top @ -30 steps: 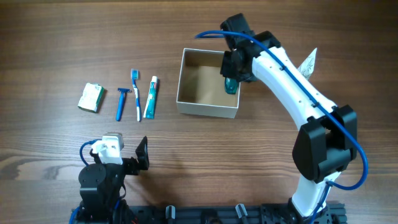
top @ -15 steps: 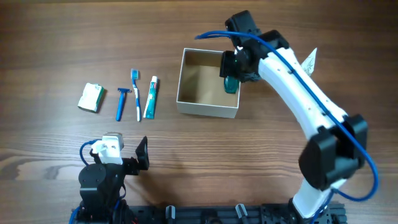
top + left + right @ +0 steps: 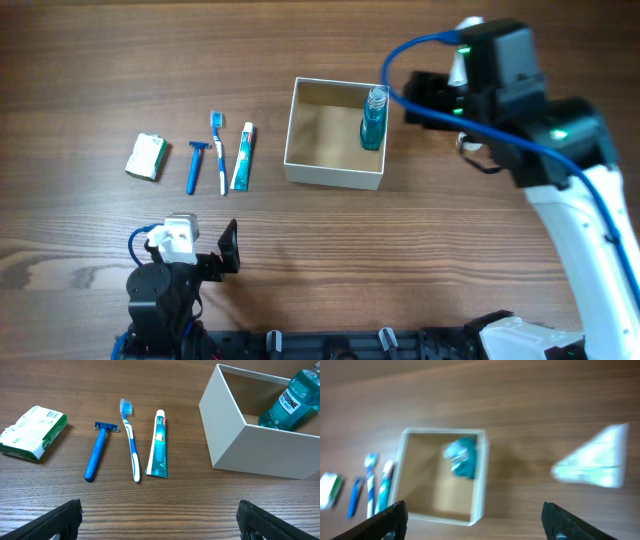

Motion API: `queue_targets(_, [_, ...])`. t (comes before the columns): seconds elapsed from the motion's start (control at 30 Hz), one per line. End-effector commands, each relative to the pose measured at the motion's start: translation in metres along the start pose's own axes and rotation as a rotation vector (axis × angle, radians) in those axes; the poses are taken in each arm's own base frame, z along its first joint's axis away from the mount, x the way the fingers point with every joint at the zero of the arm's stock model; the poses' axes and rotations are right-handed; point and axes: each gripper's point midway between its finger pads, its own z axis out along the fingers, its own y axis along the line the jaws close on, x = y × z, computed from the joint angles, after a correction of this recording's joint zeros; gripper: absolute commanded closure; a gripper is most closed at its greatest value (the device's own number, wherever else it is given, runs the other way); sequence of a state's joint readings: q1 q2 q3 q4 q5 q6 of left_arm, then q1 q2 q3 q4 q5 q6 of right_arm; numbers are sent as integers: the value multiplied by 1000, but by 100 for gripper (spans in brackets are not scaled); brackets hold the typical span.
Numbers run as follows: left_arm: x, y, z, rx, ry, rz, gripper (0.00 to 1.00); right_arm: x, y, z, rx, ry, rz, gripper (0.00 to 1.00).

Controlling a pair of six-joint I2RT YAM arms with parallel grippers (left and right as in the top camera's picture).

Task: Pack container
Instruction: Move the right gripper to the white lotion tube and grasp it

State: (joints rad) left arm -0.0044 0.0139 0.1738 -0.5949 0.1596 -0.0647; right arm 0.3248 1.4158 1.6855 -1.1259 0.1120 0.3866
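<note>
Wooden bench (image 3: 100, 60), overhead: the container (image 3: 333, 177) stands right of centre, with a teal bottle (image 3: 373, 120) upright against its right wall. Left of it lie 4 toiletries: toothpaste (image 3: 243, 157), toothbrush (image 3: 218, 152), razor (image 3: 194, 166) and a green-white packet (image 3: 147, 157).

Left wrist view: the left pincer (image 3: 160, 520) is spread wide, and the bottle's label reads LISTERINE.

Right wrist view, blurred: the right pincer (image 3: 477, 522) is spread wide over the container, with a white squeeze tube (image 3: 595, 462) beside it.

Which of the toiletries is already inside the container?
The teal mouthwash bottle, standing upright by the container's right wall. The soap, razor, toothbrush and toothpaste all lie on the table to its left.
</note>
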Motion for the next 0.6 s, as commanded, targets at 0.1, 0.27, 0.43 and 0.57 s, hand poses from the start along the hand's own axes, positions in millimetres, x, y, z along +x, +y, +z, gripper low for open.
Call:
queue_targets(0.1, [7,-3,2,26,15,0,0,-22,-94,22,203,2,143,9])
queue_targets(0.27, [7,-3,2,26,15,0,0,-13,-131,63,230,119,205,10])
queue_targets(0.43, [7,-3,2,26,15,0,0,11,-156,106,265,260,256,27])
queue_targets(0.57, [7,-3,2,26,15,0,0,31,-151,128,231,366,267,37])
